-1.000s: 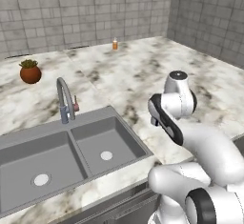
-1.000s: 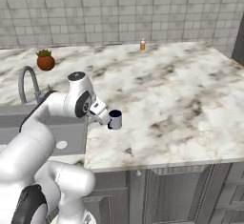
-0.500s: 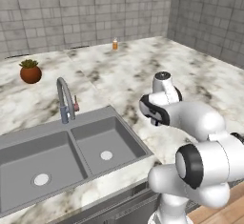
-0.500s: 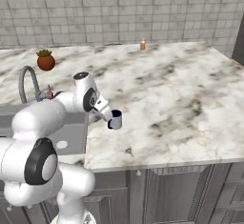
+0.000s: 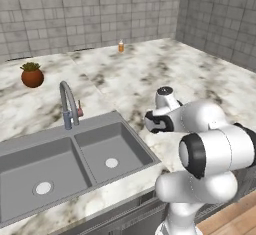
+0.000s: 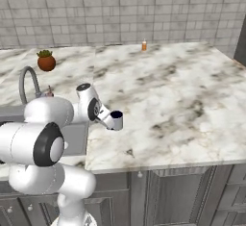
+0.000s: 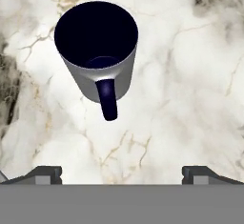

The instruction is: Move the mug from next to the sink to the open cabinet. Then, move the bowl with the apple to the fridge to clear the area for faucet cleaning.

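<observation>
The mug (image 7: 97,51) stands upright on the marble counter (image 7: 190,75), dark navy inside, with its handle pointing back at the hand. My gripper (image 7: 122,174) hovers just short of it, open, and nothing lies between the fingertips (image 7: 45,173). From the right base view the mug (image 6: 115,120) sits near the counter's front edge, a little right of the sink, and the gripper (image 6: 106,119) is close against its left side. In the left base view the gripper (image 5: 150,121) is beside the sink (image 5: 85,161), whose curved faucet (image 5: 67,104) rises behind the two basins.
A red-brown pot with a green top (image 5: 31,75) stands at the back left of the counter, and a small orange bottle (image 5: 120,45) is by the tiled wall. My bulky white arm (image 6: 43,133) is folded low over the sink's right end. Marble counter (image 6: 182,100) stretches to the right.
The arm has folded, its elbow swinging up and toward the cameras, and the hand has stayed beside the mug. The mug has not moved and the jaws have stayed open.
</observation>
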